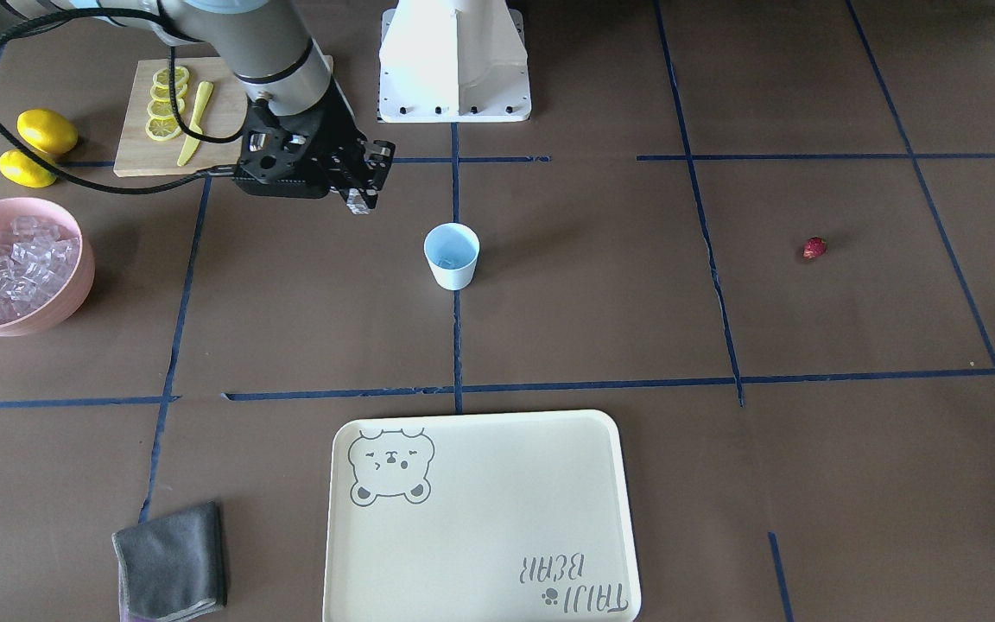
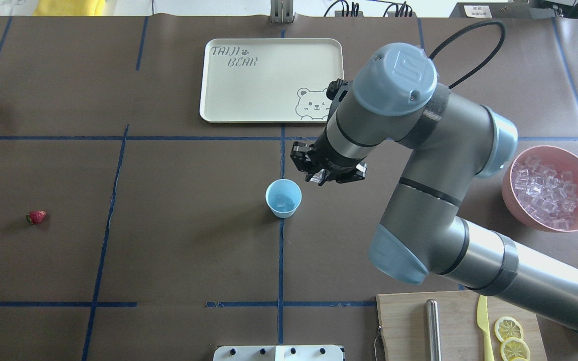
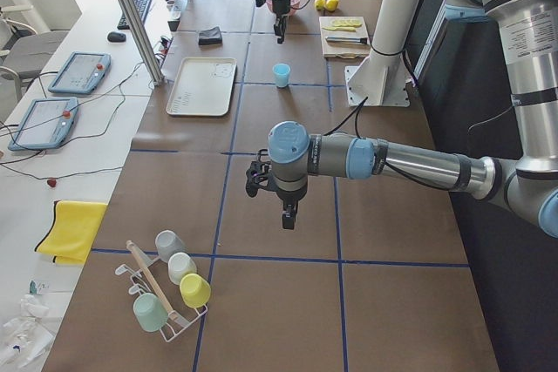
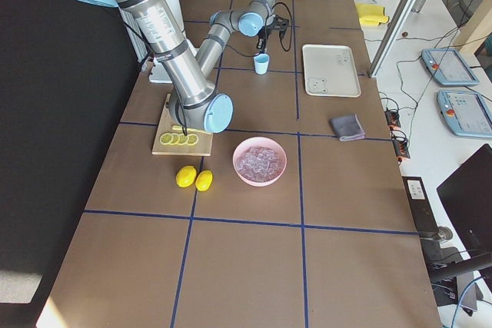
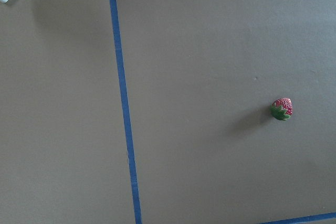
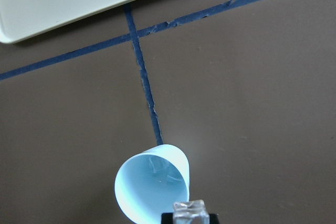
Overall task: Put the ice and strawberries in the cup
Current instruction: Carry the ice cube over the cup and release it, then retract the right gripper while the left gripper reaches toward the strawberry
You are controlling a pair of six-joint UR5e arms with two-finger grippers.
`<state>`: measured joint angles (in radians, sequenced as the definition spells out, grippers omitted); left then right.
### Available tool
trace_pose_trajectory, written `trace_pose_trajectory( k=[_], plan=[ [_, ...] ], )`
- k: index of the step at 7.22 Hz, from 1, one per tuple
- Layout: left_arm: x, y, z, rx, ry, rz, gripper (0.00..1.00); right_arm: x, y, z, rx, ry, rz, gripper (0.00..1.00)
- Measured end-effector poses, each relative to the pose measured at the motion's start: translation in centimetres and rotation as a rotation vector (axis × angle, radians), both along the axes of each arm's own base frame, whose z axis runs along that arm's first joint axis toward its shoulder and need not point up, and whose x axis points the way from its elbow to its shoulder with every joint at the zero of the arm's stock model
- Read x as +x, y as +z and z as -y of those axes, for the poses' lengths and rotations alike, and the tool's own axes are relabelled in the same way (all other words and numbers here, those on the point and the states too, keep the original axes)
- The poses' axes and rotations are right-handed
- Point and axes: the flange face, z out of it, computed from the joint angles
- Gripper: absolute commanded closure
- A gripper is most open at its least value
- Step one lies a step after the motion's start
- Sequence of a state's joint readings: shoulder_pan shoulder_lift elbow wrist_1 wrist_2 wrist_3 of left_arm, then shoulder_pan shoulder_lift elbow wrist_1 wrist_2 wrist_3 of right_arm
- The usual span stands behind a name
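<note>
The right gripper (image 1: 361, 192) points down, pinching a single ice cube (image 6: 189, 212) that sits clear between the fingers. Outward from there, the cup (image 2: 283, 198) stands upright just beside it, off to the robot's left toward the table's middle. The cube hangs short of the mouth, or perhaps right at the rim; the wrist view crops too tightly to settle it. A short sideways carry looks like the call. The strawberry (image 2: 36, 216) lies well apart, beyond the cup on the left side. The left gripper (image 3: 286, 215) hovers near it, and I cannot tell whether it is spread or closed.
</note>
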<state>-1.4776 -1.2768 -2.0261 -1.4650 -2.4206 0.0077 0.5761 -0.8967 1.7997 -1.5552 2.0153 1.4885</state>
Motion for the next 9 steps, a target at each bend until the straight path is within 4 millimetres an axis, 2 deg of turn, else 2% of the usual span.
trace_pose_trajectory(
  k=[1,2,4,5,6,7,8,9],
  plan=[
    [0.0,0.0,0.0,0.0,-0.001,0.0,0.0,-2.9,0.6,-0.3,-0.008,0.003,0.008,0.97],
    [0.0,0.0,0.0,0.001,-0.001,0.0,0.0,-4.5,0.9,-0.6,-0.012,0.0,0.009,0.91],
    [0.0,0.0,0.0,0.0,-0.001,0.0,0.0,-6.7,0.9,-0.4,-0.023,-0.007,-0.003,0.2],
    [0.0,0.0,0.0,-0.001,-0.001,0.0,0.0,-7.3,0.9,-0.2,-0.028,-0.007,-0.008,0.02],
    [0.0,0.0,0.0,-0.001,-0.001,0.0,0.0,-7.4,0.8,0.0,-0.03,-0.004,-0.009,0.01],
    [0.0,0.0,0.0,-0.001,0.0,0.0,0.0,-6.3,0.5,0.7,-0.034,0.002,0.001,0.01],
    [0.0,0.0,0.0,-0.002,0.0,0.002,0.0,-3.3,0.9,1.8,-0.051,0.009,0.014,0.01],
    [0.0,0.0,0.0,-0.002,0.0,0.004,0.0,1.6,2.8,3.1,-0.073,0.012,0.026,0.01]
  ],
)
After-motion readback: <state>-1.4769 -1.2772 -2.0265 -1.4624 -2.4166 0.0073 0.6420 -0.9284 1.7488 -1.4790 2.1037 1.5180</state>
